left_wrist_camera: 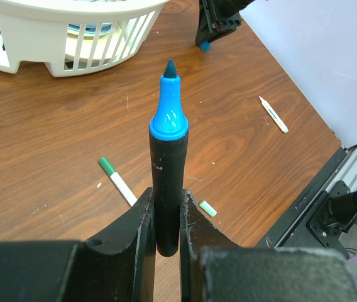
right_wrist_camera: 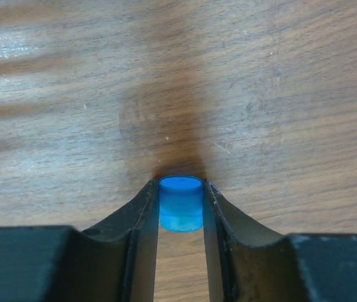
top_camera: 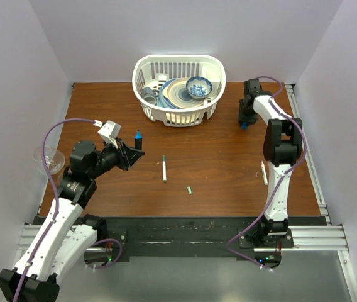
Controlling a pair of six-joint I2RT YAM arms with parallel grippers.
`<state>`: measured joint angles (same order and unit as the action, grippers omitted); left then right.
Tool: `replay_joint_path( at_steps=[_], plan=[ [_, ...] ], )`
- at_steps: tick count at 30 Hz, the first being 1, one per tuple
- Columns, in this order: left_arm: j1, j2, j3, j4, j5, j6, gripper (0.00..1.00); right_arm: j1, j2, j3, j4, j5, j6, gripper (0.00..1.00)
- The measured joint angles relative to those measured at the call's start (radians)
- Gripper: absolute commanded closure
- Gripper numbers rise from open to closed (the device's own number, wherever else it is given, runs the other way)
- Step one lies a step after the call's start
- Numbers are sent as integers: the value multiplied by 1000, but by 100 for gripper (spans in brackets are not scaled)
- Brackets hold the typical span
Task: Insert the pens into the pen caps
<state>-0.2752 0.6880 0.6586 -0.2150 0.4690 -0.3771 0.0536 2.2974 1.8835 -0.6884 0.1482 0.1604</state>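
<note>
My left gripper [top_camera: 133, 151] [left_wrist_camera: 167, 198] is shut on a thick black marker [left_wrist_camera: 167, 170], uncapped, with its blue tip [top_camera: 138, 135] pointing up, held above the table. My right gripper [top_camera: 246, 118] [right_wrist_camera: 180, 189] is shut on a small blue cap [right_wrist_camera: 181, 204] and stands low over the wood at the far right. A thin white pen [top_camera: 164, 168] [left_wrist_camera: 120, 184] with a green end lies mid-table. A loose green pen cap [top_camera: 190, 189] [left_wrist_camera: 208, 208] lies just to its right. A second white pen [top_camera: 264, 173] [left_wrist_camera: 273, 114] lies by the right arm.
A white basket [top_camera: 142, 66] holding plates and a blue patterned bowl stands at the back centre. A clear glass bowl [top_camera: 48, 158] sits at the table's left edge. The table's right edge and its metal rail run close to the second pen.
</note>
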Motion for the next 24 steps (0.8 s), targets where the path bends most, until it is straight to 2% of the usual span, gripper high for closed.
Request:
replay_joint_path(
  at_steps=[5,10,18,24],
  plan=[
    [0,0,0,0,0,0,100,5,-5,-7,3,0,-3,92],
    [0,-1,0,0,10,-1,100,25,-100,-153,21,-6,15,98],
    [-2,-5,-45,45,74,-51,100,154,-437,-512,76,-9,110,100],
    [-2,-8,-69,42,82,-76,100,366,-716,-617,128,-5,230,100]
  ],
)
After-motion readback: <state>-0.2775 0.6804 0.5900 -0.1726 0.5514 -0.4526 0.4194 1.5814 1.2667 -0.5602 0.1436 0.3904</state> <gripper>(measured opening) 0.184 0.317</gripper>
